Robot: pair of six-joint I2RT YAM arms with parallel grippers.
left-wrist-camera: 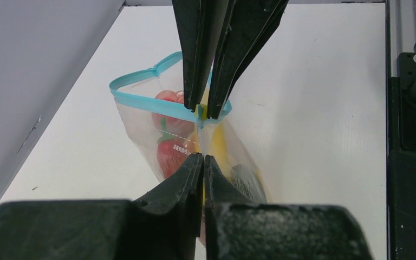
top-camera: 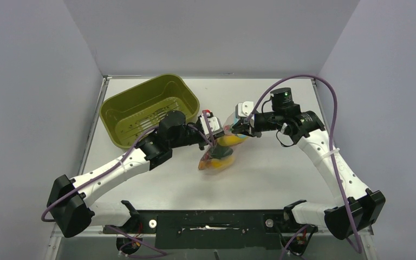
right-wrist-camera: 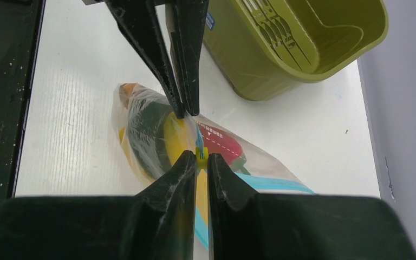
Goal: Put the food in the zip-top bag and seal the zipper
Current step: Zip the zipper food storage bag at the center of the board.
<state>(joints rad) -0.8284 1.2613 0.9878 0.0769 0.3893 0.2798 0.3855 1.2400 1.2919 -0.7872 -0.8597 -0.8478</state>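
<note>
Left wrist view showed the left gripper (left-wrist-camera: pixel 203 158) clenched on the clear film of the zip-top bag (left-wrist-camera: pixel 138 130), just under the zipper (left-wrist-camera: pixel 141 102). Directly ahead of its tips, the right gripper (right-wrist-camera: pixel 201 158) was pinched on the zipper's yellow slider (left-wrist-camera: pixel 200 111), almost tip to tip with the left one. The blue strip gaped open in a loop beside both pincers. The food (left-wrist-camera: pixel 170 151), in red, yellow and dark green, sat inside the bag just past the tips. An olive bin (right-wrist-camera: pixel 303 43) lay behind the left gripper on the table (top-camera: pixel 281 173).
</note>
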